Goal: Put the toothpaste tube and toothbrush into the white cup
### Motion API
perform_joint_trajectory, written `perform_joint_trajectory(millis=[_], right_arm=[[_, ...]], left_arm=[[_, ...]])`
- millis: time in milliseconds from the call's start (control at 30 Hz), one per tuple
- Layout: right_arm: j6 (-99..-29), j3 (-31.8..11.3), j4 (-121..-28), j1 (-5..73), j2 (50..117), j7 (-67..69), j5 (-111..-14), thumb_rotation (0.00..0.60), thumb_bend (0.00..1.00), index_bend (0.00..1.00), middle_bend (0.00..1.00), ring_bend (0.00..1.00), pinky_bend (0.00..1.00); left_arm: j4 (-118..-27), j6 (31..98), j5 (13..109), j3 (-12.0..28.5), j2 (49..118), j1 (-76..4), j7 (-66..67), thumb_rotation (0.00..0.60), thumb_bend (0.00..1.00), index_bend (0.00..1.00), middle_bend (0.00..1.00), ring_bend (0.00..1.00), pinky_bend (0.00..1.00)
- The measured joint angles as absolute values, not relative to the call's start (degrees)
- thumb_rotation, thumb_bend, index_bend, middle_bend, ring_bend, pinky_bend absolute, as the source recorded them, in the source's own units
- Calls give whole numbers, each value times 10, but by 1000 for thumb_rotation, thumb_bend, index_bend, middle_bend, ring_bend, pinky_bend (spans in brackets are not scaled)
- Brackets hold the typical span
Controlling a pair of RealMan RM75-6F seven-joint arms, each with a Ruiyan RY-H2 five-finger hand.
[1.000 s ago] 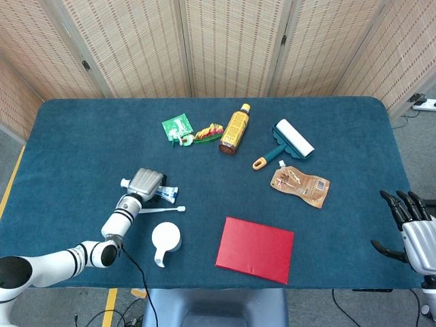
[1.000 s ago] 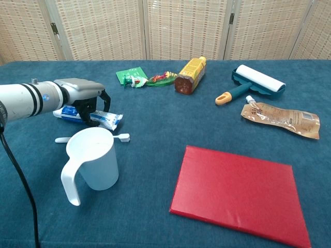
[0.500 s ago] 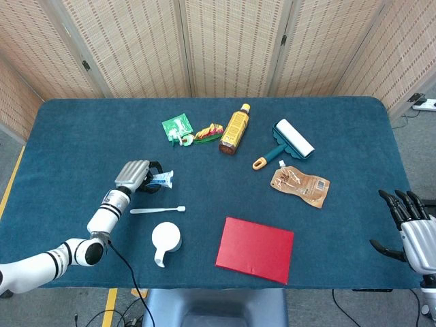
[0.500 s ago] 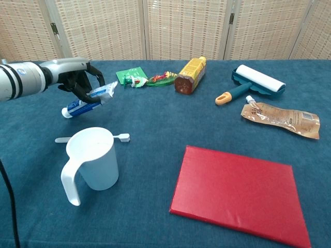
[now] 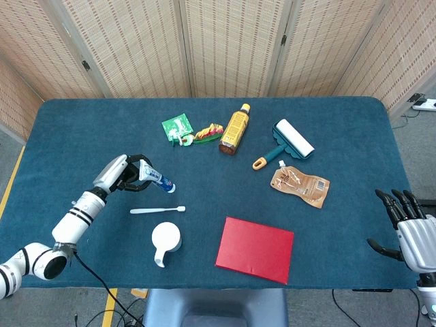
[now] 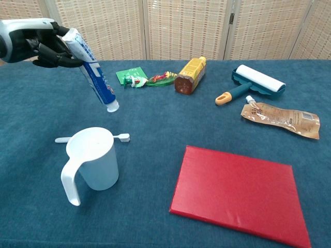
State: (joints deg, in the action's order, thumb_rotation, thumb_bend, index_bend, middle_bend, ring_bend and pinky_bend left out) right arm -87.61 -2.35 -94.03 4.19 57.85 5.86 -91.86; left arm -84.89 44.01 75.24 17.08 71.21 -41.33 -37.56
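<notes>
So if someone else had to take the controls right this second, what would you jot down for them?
Left hand: holds the toothpaste tube in the air, cap end down, above the table and not yet over the white cup.
Right hand: open, holding nothing, at the table's right edge.
Toothbrush: lying flat on the table just behind the cup.
Done: tube picked up.
Left: lower the tube into the cup, then pick up the toothbrush and put it in too.

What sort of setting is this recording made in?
Probably a staged lab or data-collection station, not a home: a table under blue cloth, woven folding screens closing it off, and unrelated household items laid out, like a lint roller beside a sauce bottle.
</notes>
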Motion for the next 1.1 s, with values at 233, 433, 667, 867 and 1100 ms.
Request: perform_joint_trajectory(millis=[233, 433, 667, 867, 1100], right_arm=[[-872, -25, -944, 46, 579, 54, -920, 600, 48, 11, 178, 91, 83], [-870, -25, -949, 49, 578, 48, -922, 600, 48, 11, 178, 91, 84], [-871, -24, -952, 48, 576, 46, -922, 600, 48, 11, 178, 91, 83], [-873, -25, -955, 48, 574, 44, -923, 600, 47, 11, 178, 91, 84], [-873, -24, -954, 49, 576, 44, -924, 600, 48, 11, 178, 91, 83]], left_arm=[[-921, 499, 869, 153, 637, -384, -496, 600, 376, 686, 1000, 982, 1000], [-964, 552, 929, 127, 585, -373, -548, 600, 376, 687, 1000, 982, 1000], [-989, 572, 978, 91, 560, -373, -566, 600, 377, 686, 1000, 982, 1000], [-1009, 601, 1015, 59, 545, -373, -563, 600, 377, 686, 1000, 982, 1000], [-1024, 617, 1035, 36, 539, -378, -553, 600, 377, 688, 1000, 982, 1000]])
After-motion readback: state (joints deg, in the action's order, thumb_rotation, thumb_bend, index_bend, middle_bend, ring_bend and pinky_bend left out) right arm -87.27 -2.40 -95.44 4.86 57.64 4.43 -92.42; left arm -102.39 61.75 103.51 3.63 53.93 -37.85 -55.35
